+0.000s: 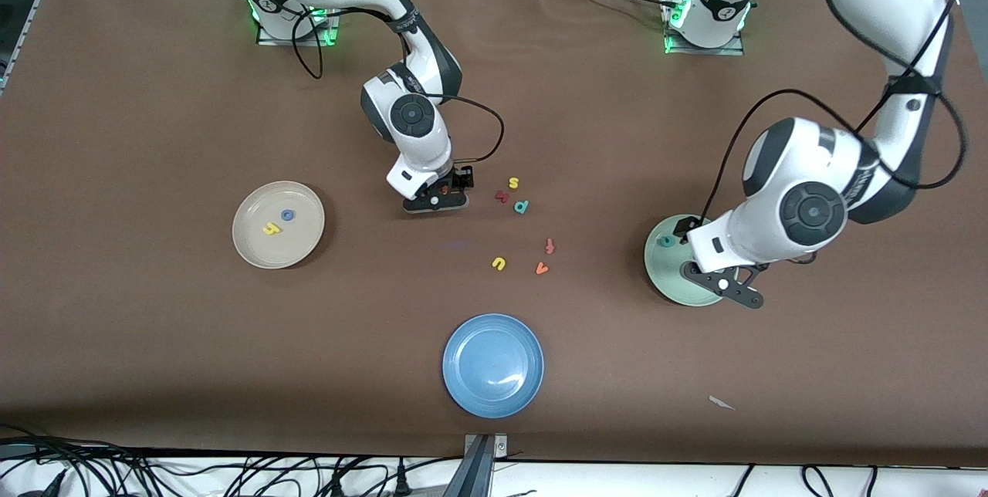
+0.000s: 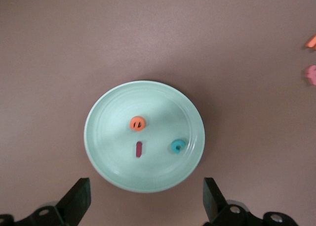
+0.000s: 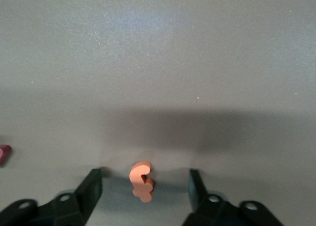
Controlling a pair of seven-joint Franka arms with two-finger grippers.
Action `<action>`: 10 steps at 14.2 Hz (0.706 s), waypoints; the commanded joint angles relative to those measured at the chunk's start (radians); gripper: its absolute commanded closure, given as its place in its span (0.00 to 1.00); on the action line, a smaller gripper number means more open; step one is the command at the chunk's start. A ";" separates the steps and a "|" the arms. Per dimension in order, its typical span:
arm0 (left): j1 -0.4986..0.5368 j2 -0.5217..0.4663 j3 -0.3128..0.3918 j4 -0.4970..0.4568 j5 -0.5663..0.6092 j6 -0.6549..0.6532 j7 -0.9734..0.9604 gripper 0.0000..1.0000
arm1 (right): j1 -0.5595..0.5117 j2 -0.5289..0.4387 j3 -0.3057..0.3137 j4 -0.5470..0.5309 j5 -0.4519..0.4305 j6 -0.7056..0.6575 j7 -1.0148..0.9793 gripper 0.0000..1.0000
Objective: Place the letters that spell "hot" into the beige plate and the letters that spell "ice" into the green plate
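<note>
The beige plate lies toward the right arm's end of the table and holds a yellow "h" and a blue "o". My right gripper is down at the table, open, its fingers on either side of the upright orange "t" without touching it. The green plate holds the orange "e", the maroon "i" and the teal "c". My left gripper hangs open and empty over the green plate; the left arm hides much of that plate in the front view.
A blue plate lies nearest the front camera. Loose letters lie mid-table: yellow "s", a maroon letter, a teal letter, a red one, yellow "u", orange "v". A white scrap lies near the front edge.
</note>
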 commanded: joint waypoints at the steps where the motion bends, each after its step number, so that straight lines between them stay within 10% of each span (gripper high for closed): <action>1: -0.012 -0.040 0.005 0.109 -0.026 -0.132 0.032 0.00 | 0.007 0.015 -0.005 0.019 -0.013 0.001 0.011 0.52; 6: 0.003 -0.204 0.031 0.112 -0.041 -0.151 0.037 0.00 | 0.006 0.015 -0.005 0.019 -0.012 0.001 0.028 0.71; 10: -0.118 -0.330 0.288 0.004 -0.197 -0.148 -0.048 0.00 | 0.008 0.017 -0.005 0.019 -0.012 0.003 0.033 0.77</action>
